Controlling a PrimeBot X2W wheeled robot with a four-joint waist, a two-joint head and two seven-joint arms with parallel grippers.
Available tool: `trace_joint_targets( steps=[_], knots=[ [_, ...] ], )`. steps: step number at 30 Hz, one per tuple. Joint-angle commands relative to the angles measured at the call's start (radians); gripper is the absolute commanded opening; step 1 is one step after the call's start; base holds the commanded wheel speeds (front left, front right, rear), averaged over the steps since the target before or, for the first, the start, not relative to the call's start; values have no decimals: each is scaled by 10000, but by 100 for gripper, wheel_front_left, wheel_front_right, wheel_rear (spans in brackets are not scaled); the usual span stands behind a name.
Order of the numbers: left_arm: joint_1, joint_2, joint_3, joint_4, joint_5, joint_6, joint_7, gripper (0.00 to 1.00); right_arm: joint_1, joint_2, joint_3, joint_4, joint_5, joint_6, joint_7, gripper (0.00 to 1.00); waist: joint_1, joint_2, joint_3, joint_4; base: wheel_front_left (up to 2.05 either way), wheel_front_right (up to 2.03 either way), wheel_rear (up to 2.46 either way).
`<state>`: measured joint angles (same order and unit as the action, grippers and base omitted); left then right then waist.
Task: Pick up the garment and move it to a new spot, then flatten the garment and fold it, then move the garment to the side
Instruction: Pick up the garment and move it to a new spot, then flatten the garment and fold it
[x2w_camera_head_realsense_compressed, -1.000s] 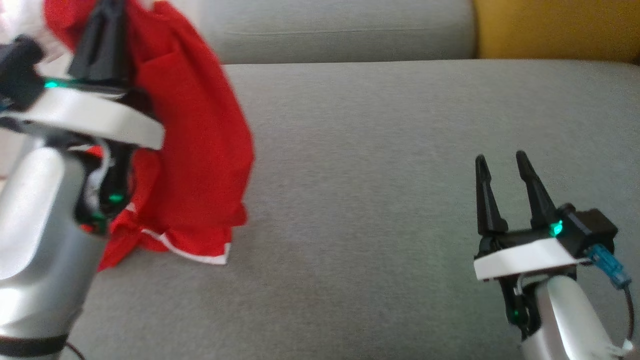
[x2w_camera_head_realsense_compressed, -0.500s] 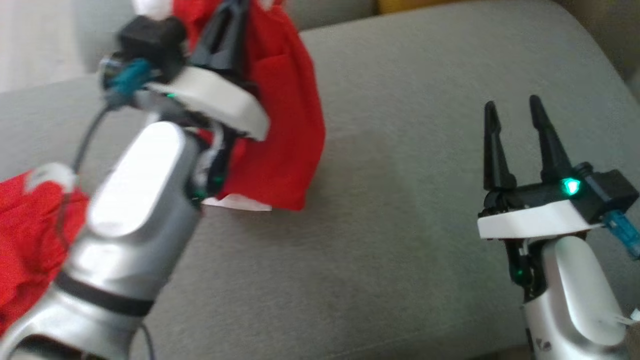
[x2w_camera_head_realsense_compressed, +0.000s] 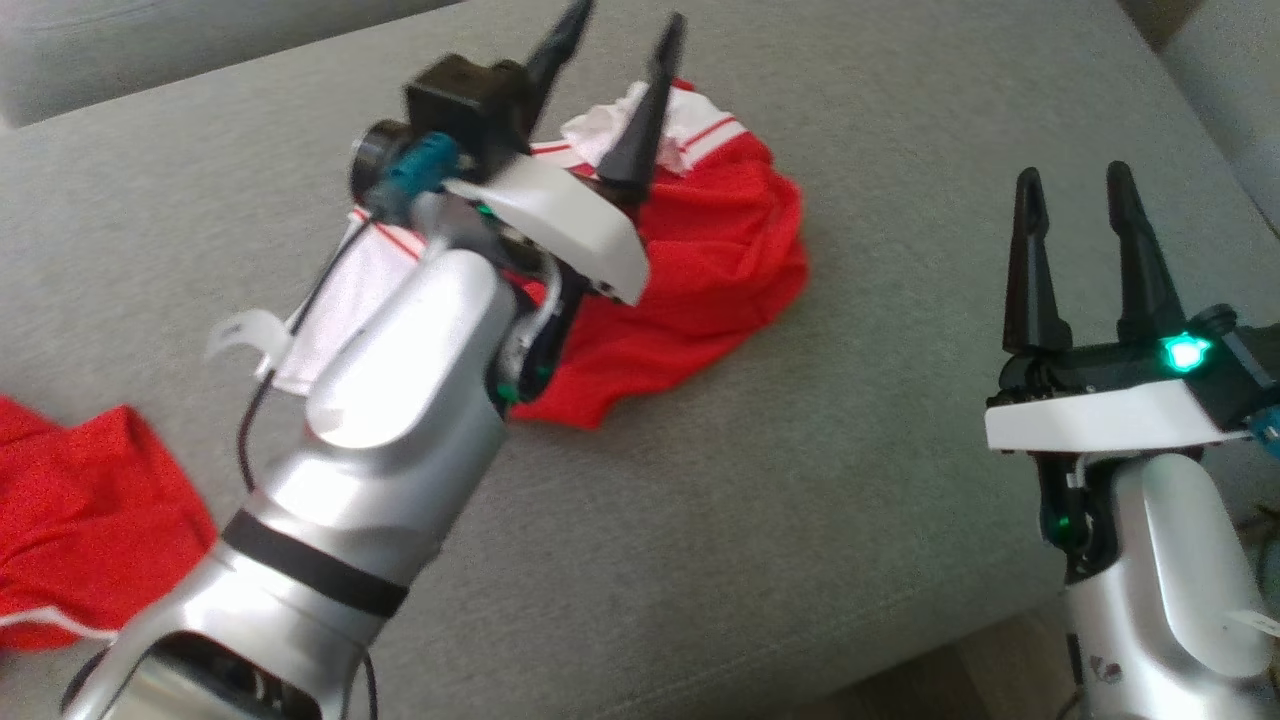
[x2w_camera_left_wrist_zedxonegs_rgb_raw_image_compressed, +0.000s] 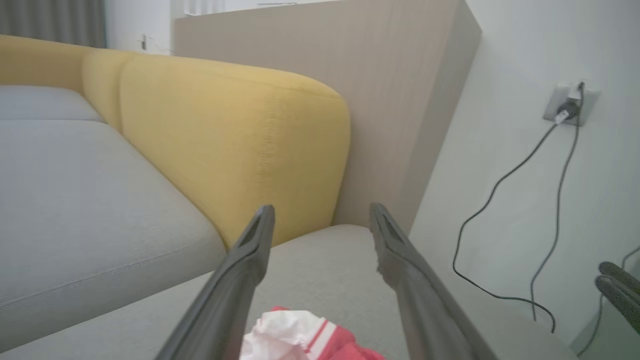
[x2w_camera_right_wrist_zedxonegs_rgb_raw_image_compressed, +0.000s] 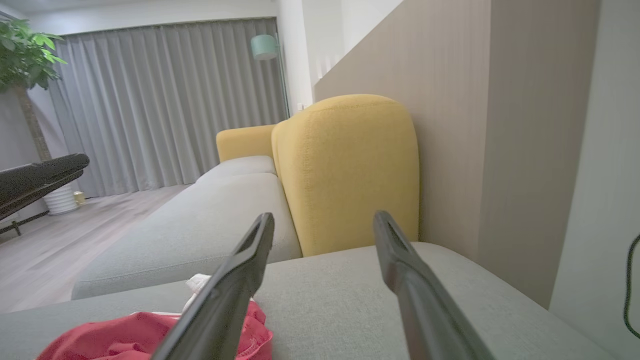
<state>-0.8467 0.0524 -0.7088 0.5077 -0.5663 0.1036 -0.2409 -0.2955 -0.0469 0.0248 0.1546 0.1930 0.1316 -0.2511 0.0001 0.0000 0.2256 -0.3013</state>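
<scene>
Red crumpled garment with white trim (x2w_camera_head_realsense_compressed: 720, 250) lies heaped on the grey fabric sofa cushion (x2w_camera_head_realsense_compressed: 900, 480), just beneath the left pincer (x2w_camera_head_realsense_compressed: 628, 15), whose fingers are apart and empty. Right pincer (x2w_camera_head_realsense_compressed: 1073, 175), also spread, hangs well off to the garment's right; the left arm is nearer.

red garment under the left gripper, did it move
Yes. It dropped from hanging in the left gripper to a heap on the grey cushion.

Two red garments (x2w_camera_head_realsense_compressed: 720, 250) (x2w_camera_head_realsense_compressed: 80, 520), two claws (x2w_camera_head_realsense_compressed: 627, 18) (x2w_camera_head_realsense_compressed: 1073, 176), one grey sofa (x2w_camera_head_realsense_compressed: 800, 500)
</scene>
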Motion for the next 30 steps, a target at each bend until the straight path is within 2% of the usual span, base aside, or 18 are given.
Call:
trace_joint_targets(
  steps=[1,8,13,17,20,24,30],
  knots=[
    [-683,276,526,-254,-19,-48,-116,100,-156,-33,183,-386,-56,-9,-104,100,-1,0,-212,390,0,0,0],
    [-60,1347,1669,-584,137,-136,-202,100,211,-33,-44,-283,-451,-9,-105,100,-1,0,-946,1807,0,0,0],
    [1627,2252,2425,-1291,376,-439,-205,100,534,-33,-170,11,-631,-9,-101,100,-1,0,-1494,2729,0,0,0],
    [3394,2599,2976,-1908,536,-523,-206,100,889,-33,-141,253,-639,-9,-62,100,-1,0,-1858,3244,0,0,0],
    [4757,2475,3479,-2473,616,-496,-207,100,1186,-33,-182,364,-570,-9,-40,100,-1,0,-2047,3528,0,0,0],
    [6156,2009,4154,-3081,826,-521,-207,100,1470,-33,-195,442,-566,-9,-12,100,-1,0,-2122,3806,0,0,0],
    [6640,1351,4671,-3340,1363,-946,-207,100,1517,-33,50,339,-743,-9,115,100,-1,0,-2045,4146,0,0,0]
  ],
)
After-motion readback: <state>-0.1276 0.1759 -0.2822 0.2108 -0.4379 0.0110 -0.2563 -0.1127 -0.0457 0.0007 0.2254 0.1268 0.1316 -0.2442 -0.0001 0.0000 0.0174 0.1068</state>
